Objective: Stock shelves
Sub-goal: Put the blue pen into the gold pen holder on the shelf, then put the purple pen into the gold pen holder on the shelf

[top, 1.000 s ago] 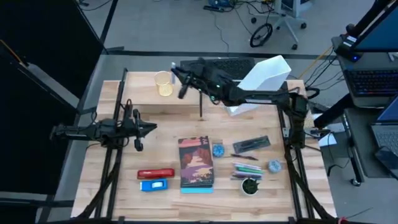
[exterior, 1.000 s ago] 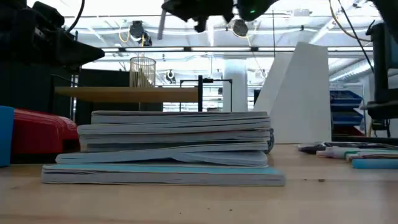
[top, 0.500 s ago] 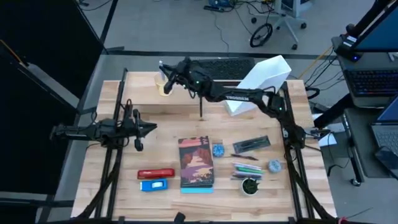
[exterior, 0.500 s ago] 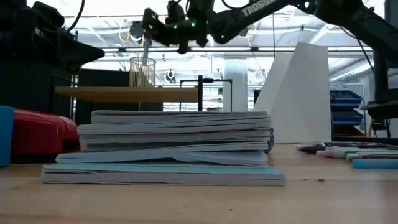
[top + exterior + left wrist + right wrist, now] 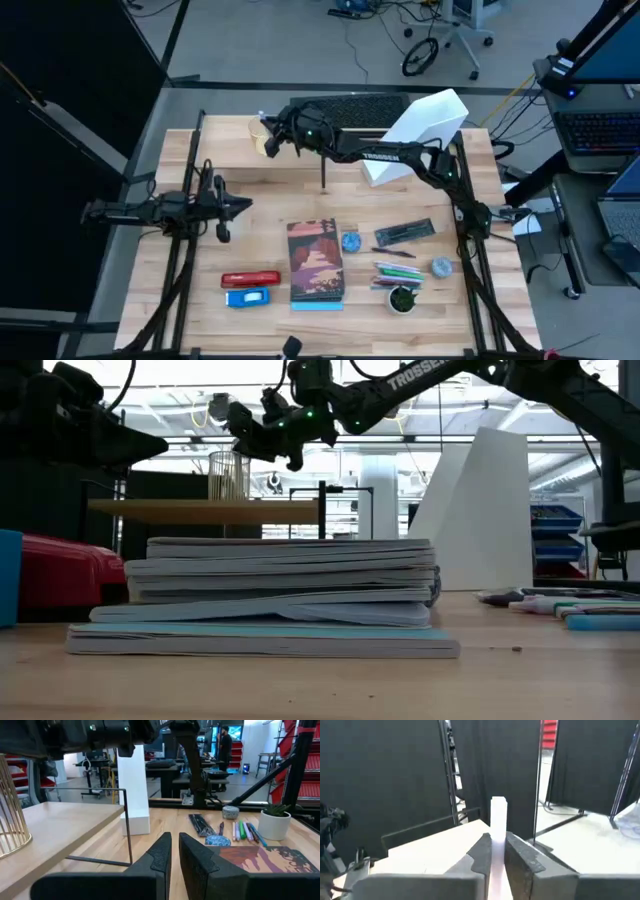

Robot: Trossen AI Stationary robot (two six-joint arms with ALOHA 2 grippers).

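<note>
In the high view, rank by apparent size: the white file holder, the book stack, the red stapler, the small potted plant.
1. white file holder
2. book stack, fairly close to the holder in footprint
3. red stapler
4. potted plant

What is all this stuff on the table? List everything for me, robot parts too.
Plank shelf: one, light wood on black legs, back of the table.
Wire cup: one, gold, near the middle of the shelf.
File holder: one, white, back right.
Stack of books: one, red-and-cream cover on top, centre front.
Stapler: one, red, front left.
Blue case: one, beside the stapler.
Markers: a few, mixed colours, right front.
Potted plant: one, white pot, right front.
Dark pencil case: one, right of the books.
Left gripper: waiting at the left, shut.
Right gripper: over the cup, shut on a white marker.
</note>
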